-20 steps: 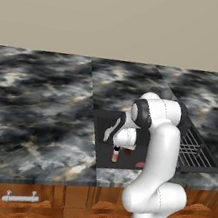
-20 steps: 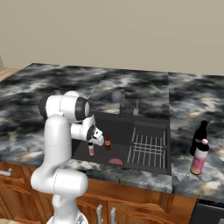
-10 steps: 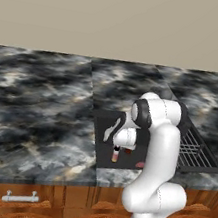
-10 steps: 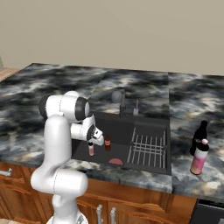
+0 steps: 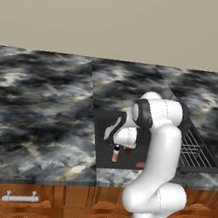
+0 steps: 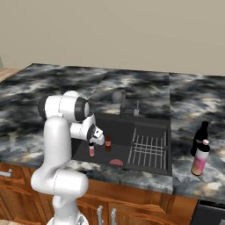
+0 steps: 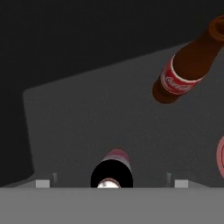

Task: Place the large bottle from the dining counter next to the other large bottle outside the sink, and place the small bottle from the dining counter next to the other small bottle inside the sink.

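The small pale pink-orange bottle (image 6: 91, 150) stands upright on the floor of the sink (image 6: 124, 130), left of the small brown bottle with a red label (image 6: 107, 143). My gripper (image 6: 92, 141) hangs just above its whitish-pink cap, open, with the fingertips (image 7: 42, 183) set wide on either side and not touching it. From the hand camera the cap (image 7: 111, 173) sits between the fingers and the brown bottle (image 7: 183, 72) lies up to the right. The pale bottle (image 5: 115, 154) also shows under the gripper (image 5: 120, 143). On the counter right of the sink, the tall pink bottle (image 6: 200, 158) stands beside the all-black bottle (image 6: 201, 138).
A wire dish rack (image 6: 149, 150) fills the sink's right half. A flat pink disc (image 6: 116, 162) lies on the sink floor near the front wall. The faucet (image 6: 119, 98) rises behind the basin. Marbled counter (image 5: 36, 103) stretches to the left.
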